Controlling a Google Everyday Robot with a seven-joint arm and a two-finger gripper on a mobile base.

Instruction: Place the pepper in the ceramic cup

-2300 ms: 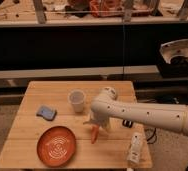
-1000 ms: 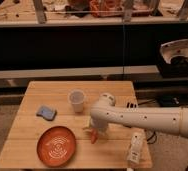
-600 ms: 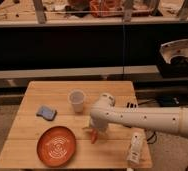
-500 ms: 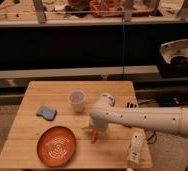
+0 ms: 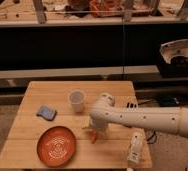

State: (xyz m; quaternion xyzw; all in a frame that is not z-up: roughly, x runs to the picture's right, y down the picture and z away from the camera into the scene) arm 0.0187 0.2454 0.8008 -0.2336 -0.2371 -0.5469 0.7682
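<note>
Gripper (image 5: 94, 131) is down at the table (image 5: 42, 90), front-centre, just right of the orange plate (image 5: 57, 146) and in front of the ceramic cup (image 5: 77, 100). Pepper (image 5: 93, 137) is right under the gripper, tip pointing down toward the front edge and lying on the wood. Can't tell whether the gripper is clamped on it, since the wrist housing covers that spot.

Vs 2.3 s ago: the arm (image 5: 137, 119) has dropped and the wrist sits lower and closer to the tabletop; the pepper has not moved. Vs 0.5 s ago: no visible change, the arm is in the same pose.

Cup is upright, behind and left of the gripper, apart from it. Cup, plate, blue sponge (image 5: 46, 112) on the left and white bottle (image 5: 135, 148) lying near the right front corner are all where they were.
</note>
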